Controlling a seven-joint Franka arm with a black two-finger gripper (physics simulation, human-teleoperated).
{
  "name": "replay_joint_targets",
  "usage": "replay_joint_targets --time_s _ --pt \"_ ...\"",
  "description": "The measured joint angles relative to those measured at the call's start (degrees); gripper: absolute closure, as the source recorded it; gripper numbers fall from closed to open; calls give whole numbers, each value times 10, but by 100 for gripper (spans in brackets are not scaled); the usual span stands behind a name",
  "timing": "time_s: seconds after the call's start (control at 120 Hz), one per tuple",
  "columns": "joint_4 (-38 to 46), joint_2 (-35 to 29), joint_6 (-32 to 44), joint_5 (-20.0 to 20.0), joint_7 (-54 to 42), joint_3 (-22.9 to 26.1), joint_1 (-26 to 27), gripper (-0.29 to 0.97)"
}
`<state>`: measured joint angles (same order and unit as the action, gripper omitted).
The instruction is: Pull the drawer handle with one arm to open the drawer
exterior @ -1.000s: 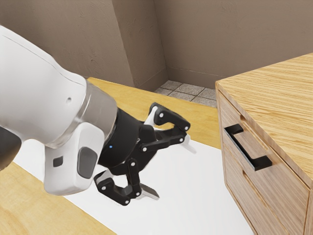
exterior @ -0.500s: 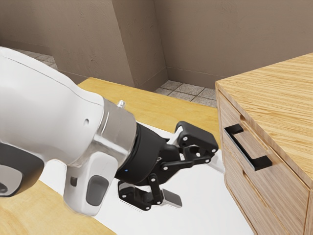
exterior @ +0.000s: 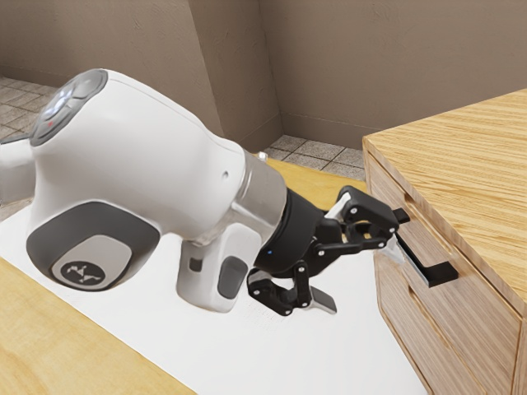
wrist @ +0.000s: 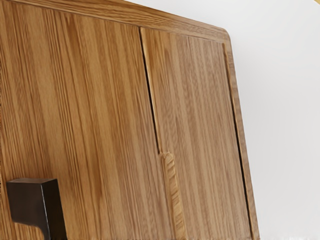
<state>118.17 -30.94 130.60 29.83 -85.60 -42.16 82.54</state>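
Since the arm [exterior: 123,206] comes in from the exterior view's left with the gripper [exterior: 360,276] spread wide and holding nothing, the handle [exterior: 417,251] lies just off the fingertips toward the exterior view's right; the upper finger is nearest it, contact can't be told. Handle is a black bar on the upper drawer [exterior: 440,243] of the wooden cabinet [exterior: 461,164], long axis level along the drawer front, standing proud toward the arm; front looks flush, so shut. Judgement: fingers must straddle the bar across that axis, and with the wrist view catching the bar's end block [wrist: 30,202], hand looks off-centre along it.
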Motion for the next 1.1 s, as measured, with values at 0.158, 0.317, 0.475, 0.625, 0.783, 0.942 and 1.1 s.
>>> replay_joint_targets --time_s 0.158,0.317,0.475,0.625,0.783,0.942,1.1 --pt "-14 10 2 4 -10 -33 23 0" --pt "-25 18 4 5 -17 -72 59 0" --pt "-37 25 5 5 -23 -103 82 2" --pt "-42 33 5 5 -27 -118 83 0" --pt "-42 35 4 5 -28 -120 83 0" --pt "-38 34 4 5 -30 -133 81 0" --pt "-36 34 2 3 -31 -140 80 0"
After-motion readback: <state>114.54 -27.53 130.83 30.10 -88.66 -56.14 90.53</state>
